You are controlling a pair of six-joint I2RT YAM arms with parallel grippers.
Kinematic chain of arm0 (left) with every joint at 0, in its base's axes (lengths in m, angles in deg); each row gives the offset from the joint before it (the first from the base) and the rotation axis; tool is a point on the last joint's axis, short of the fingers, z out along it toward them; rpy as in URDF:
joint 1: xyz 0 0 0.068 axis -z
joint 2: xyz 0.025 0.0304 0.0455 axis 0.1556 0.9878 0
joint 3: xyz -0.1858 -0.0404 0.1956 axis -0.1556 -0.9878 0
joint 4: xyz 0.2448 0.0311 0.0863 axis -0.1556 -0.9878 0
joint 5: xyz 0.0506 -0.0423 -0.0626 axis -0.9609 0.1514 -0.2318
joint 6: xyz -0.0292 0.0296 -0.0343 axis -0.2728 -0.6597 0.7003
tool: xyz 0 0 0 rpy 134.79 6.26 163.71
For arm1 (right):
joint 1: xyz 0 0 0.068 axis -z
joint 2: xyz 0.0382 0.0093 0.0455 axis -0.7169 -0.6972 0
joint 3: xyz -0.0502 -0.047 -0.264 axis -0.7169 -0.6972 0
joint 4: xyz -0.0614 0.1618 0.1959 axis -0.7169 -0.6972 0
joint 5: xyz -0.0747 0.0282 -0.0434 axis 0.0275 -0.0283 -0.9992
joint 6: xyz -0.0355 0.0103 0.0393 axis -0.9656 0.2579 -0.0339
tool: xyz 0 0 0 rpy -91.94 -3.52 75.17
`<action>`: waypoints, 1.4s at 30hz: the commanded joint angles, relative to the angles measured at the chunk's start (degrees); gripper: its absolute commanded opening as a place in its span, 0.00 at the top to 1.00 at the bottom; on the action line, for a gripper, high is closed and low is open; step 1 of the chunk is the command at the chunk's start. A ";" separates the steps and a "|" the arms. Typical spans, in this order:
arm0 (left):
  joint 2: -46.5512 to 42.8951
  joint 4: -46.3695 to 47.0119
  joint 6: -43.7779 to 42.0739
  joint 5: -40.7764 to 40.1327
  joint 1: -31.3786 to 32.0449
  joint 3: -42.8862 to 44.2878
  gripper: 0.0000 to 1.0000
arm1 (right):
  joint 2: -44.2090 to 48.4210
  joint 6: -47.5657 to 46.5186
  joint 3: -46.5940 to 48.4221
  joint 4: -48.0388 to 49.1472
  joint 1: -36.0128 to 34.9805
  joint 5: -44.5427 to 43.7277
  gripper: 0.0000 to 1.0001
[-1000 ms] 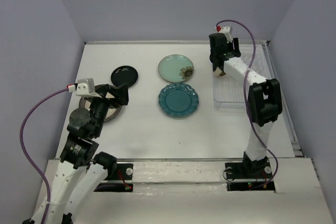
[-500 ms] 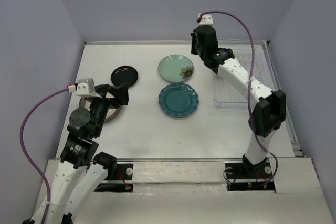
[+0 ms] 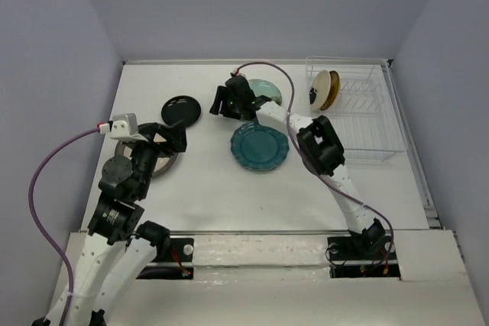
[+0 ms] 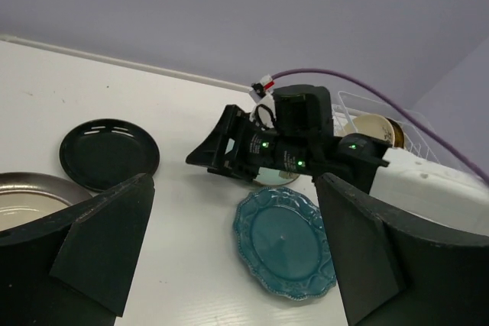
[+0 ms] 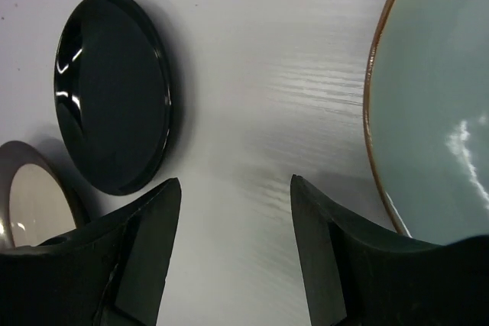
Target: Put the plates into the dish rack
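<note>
The clear dish rack stands at the back right with a cream, black-patched plate and an amber plate upright in its far end. On the table lie a black plate, a mint flower plate, a scalloped teal plate and a grey-rimmed beige plate. My right gripper is open and empty, low over bare table between the black plate and the mint plate. My left gripper is open and empty above the beige plate.
My right arm stretches from the right across the table, over the mint plate and past the teal plate. Walls close the table at the back and sides. The rack's near slots hold nothing.
My right arm has swung from the rack at the back right leftward across the table and lowered between the black and mint plates. The left arm has not moved.
</note>
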 commanded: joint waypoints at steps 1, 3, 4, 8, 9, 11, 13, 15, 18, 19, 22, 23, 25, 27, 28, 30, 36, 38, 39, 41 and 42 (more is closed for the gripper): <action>0.04 2.10 0.20 -0.27 0.07 2.18 0.01 | -4.93 11.88 9.56 5.90 -1.21 5.96 0.35; -0.14 2.10 0.28 -0.27 0.07 2.18 0.01 | -9.50 14.41 12.38 5.99 -2.35 6.49 0.35; -0.14 2.10 0.20 -0.18 0.07 2.18 0.01 | -10.82 15.65 13.52 5.90 -2.35 6.49 0.35; -0.23 2.19 0.11 0.08 -0.02 2.18 0.01 | -16.01 21.63 17.39 7.30 -2.35 5.87 0.36; -0.23 2.19 0.11 0.17 0.07 2.18 0.01 | -17.67 23.64 17.75 7.83 -2.35 6.05 0.37; -0.23 2.10 0.11 0.26 0.07 2.18 0.01 | -19.09 25.50 18.36 8.88 -2.35 6.13 0.40; -0.31 2.19 0.11 0.44 0.07 2.18 0.01 | -21.03 28.05 19.42 9.94 -2.35 6.66 0.45; -0.40 2.10 0.11 0.44 0.07 2.18 0.01 | -22.08 29.37 19.77 10.91 -2.35 7.36 0.47; -0.40 2.19 0.02 0.35 0.07 2.18 0.01 | -24.01 31.30 21.08 11.53 -2.35 8.15 0.53; -0.40 2.19 0.02 0.35 0.07 2.18 0.01 | -24.80 31.48 21.44 11.53 -2.35 8.42 0.55; -0.31 2.19 0.02 0.35 0.07 2.18 0.01 | -25.42 32.01 22.14 11.53 -2.35 9.03 0.65; -0.31 2.10 -0.07 0.35 0.07 2.18 0.01 | -25.51 31.84 22.15 11.79 -2.35 8.95 0.70; -0.40 2.19 -0.07 0.17 0.07 2.18 0.01 | -24.81 30.96 21.62 13.28 -2.35 8.42 0.85; -0.49 2.19 -0.16 0.00 0.07 2.09 0.01 | -23.33 29.65 20.22 13.37 -2.35 7.98 0.93; -0.49 2.19 -0.16 -0.09 0.07 2.18 0.01 | -22.53 28.85 18.65 13.46 -2.35 7.72 0.93; -0.58 2.19 -0.15 -0.27 0.07 2.09 0.01 | -20.43 27.27 16.62 14.69 -2.35 7.10 0.93; -0.58 2.19 -0.16 -0.27 0.07 2.09 0.01 | -6.73 16.74 9.41 16.27 -2.35 3.25 0.93; -0.40 2.19 -0.33 -0.36 -0.02 2.09 0.01 | 1.88 9.27 4.67 16.27 -2.35 -1.56 0.93; -0.40 2.10 -0.33 -0.44 0.07 2.09 0.01 | 5.13 6.38 2.48 16.36 -2.35 -3.51 0.93; -0.40 2.10 -0.33 -0.27 0.07 2.09 0.01 | 15.29 -3.99 -4.11 16.27 -2.35 -11.56 0.93; -0.32 2.10 -0.33 -0.09 0.07 2.18 0.01 | 18.57 -11.33 -6.40 16.18 -2.35 -14.92 0.93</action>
